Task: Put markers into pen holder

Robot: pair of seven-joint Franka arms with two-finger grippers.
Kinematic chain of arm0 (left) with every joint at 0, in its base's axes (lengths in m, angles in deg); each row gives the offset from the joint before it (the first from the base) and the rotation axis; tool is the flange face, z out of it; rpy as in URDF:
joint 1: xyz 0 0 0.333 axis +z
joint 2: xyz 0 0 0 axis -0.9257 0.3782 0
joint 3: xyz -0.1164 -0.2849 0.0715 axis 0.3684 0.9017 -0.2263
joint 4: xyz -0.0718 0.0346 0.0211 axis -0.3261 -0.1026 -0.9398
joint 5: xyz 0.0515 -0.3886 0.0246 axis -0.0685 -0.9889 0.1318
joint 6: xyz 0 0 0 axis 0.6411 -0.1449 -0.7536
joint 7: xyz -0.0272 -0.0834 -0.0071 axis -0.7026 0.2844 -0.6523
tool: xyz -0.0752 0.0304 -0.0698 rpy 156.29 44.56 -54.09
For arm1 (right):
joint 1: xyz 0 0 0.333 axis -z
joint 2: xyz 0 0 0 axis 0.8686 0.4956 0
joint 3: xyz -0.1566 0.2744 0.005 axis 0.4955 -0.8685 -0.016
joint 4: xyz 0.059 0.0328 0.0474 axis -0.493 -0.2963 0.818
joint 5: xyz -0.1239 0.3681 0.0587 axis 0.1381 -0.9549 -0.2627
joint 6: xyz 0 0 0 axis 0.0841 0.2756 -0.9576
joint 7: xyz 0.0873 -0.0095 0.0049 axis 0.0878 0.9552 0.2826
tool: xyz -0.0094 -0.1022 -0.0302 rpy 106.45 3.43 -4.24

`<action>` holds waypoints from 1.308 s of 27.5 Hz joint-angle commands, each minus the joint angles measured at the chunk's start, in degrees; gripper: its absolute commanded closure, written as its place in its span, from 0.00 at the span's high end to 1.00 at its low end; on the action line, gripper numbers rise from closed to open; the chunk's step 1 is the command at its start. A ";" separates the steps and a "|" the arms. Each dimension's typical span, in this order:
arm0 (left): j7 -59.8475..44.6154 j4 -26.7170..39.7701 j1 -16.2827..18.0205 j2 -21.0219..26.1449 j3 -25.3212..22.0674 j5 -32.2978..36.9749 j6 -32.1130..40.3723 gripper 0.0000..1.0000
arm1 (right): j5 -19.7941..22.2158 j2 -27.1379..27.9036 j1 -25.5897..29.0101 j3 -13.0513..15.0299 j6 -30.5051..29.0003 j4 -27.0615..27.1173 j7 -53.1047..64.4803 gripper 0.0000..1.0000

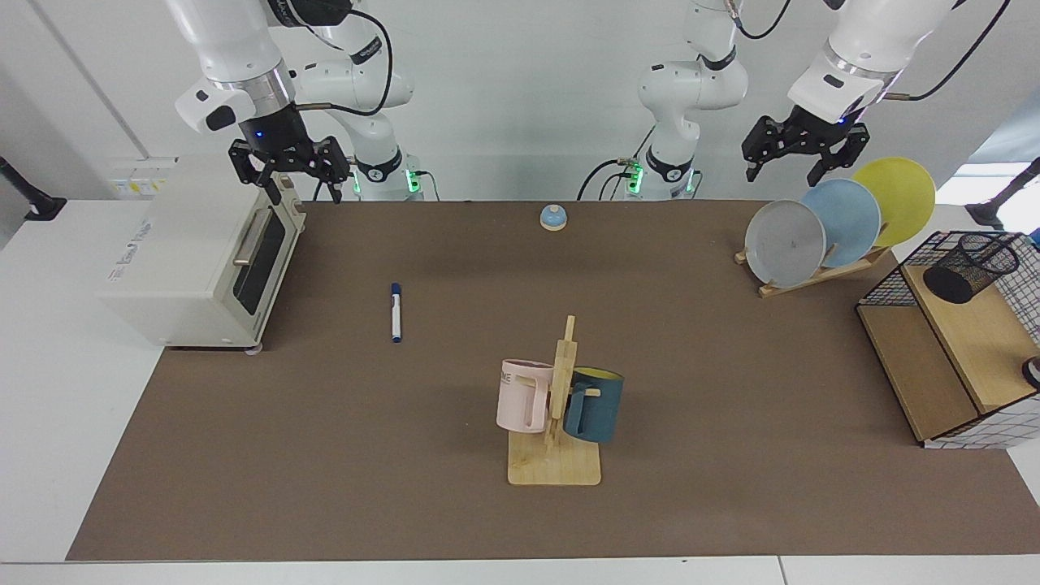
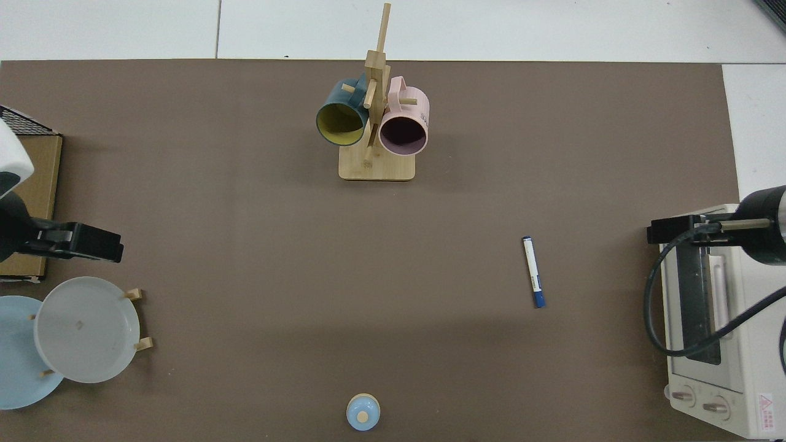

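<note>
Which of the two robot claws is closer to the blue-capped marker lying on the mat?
The right gripper, raised over the toaster oven, is nearer the marker. The left gripper hangs above the plate rack, far across the table.

— What is showing on the brown mat (image 1: 731,455)?

— A white marker (image 1: 396,313) with dark blue cap is lying at four o'clock of a pale wooden rack (image 1: 556,455) carrying a pink mug (image 1: 520,396) and a teal mug (image 1: 595,405), yellow inside.

— And at eight o'clock?

— Grey (image 1: 784,242), light blue (image 1: 845,218) and yellow (image 1: 898,195) plates are standing by a black mesh pen holder (image 1: 971,268).
</note>
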 commanded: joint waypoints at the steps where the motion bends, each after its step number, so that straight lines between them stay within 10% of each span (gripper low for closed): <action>1: 0.08 -0.31 0.22 -0.34 0.24 0.60 0.78 1.00 | 0.54 -0.57 1.11 -0.25 -1.16 -1.22 -1.04 1.00; 21: 0.08 -0.31 0.22 -0.34 0.24 0.60 0.78 1.00 | 0.54 4.33 0.32 -0.51 -9.15 -1.84 -2.01 1.00; 36: -0.01 -0.31 0.22 -0.34 0.24 0.60 0.78 1.00 | 0.63 18.49 -7.67 -0.60 -31.38 -12.99 -8.78 1.00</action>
